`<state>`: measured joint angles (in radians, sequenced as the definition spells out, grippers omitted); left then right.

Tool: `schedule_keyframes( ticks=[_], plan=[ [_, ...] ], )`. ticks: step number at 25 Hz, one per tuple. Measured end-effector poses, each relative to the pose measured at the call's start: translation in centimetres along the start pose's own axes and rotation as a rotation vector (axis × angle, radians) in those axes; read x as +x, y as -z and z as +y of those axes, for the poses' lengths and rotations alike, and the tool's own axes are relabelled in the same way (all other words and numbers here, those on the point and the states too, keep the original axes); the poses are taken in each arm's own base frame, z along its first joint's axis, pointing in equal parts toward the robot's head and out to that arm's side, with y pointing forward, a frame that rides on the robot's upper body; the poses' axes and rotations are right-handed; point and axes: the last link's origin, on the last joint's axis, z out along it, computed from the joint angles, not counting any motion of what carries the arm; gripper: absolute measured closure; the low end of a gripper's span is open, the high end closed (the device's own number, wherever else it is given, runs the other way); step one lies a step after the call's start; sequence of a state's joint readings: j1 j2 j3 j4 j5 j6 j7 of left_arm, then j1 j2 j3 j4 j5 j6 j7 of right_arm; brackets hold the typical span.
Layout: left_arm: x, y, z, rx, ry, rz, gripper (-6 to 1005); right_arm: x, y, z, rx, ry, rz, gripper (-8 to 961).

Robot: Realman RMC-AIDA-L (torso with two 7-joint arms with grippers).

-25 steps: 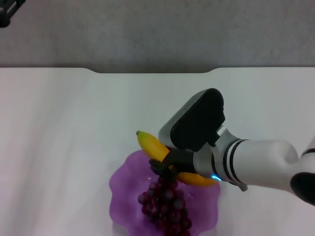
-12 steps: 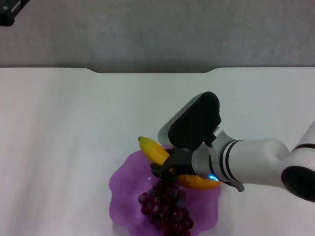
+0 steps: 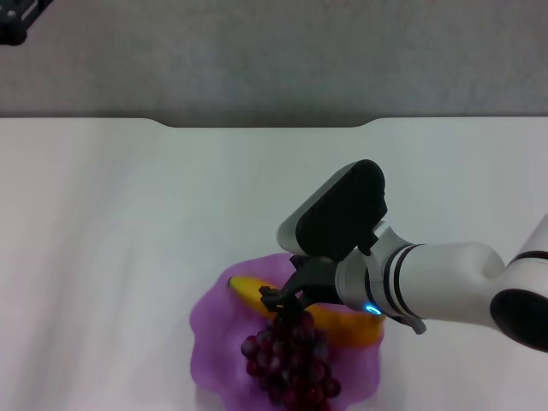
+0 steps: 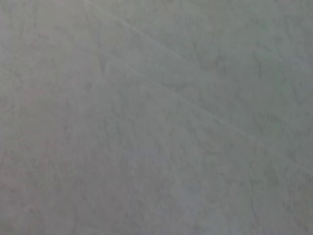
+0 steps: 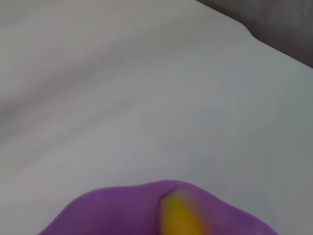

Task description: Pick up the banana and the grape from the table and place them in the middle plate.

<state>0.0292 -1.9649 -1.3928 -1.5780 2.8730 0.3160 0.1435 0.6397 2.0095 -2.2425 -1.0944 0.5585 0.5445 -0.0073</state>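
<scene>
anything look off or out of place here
Nothing stands out. The banana lies in the purple plate beside the grape bunch, nothing spilled on the table. The right pincer hovers over the fruit.

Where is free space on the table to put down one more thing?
The table is bare left of the plate and beyond it up to the notched far edge. It is crowded on the plate: banana, grapes and right gripper.

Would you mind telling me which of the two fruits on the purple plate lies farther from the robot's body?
The banana: the yellow curved one lies across the far part of the middle plate, under the right gripper, while the grape sits nearer the robot.
</scene>
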Motion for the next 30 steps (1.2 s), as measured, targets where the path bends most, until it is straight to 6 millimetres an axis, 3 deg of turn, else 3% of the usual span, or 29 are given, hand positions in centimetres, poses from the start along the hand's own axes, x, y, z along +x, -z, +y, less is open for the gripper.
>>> schedule_keyframes(
  ticks=[6,9,14,22,30],
  plan=[
    [0.0,0.0,0.0,0.001,0.0,-0.001,137,-0.3,0.1,0.3,-0.007,-0.001,-0.012,329],
    [-0.1,0.2,-0.1,0.003,0.0,-0.005,137,-0.8,0.5,0.7,-0.018,-0.004,-0.052,152],
    [-0.2,0.3,0.4,-0.01,0.003,-0.009,137,-2.0,1.8,0.4,-0.004,-0.006,-0.162,153],
    [-0.7,0.0,3.1,-0.075,-0.057,-0.014,137,-3.3,4.2,-3.9,0.116,-0.066,-0.333,155],
    [-1.3,0.3,4.9,-0.089,-0.054,0.004,138,-0.5,8.3,-8.9,0.333,-0.181,-0.548,157]
  ],
)
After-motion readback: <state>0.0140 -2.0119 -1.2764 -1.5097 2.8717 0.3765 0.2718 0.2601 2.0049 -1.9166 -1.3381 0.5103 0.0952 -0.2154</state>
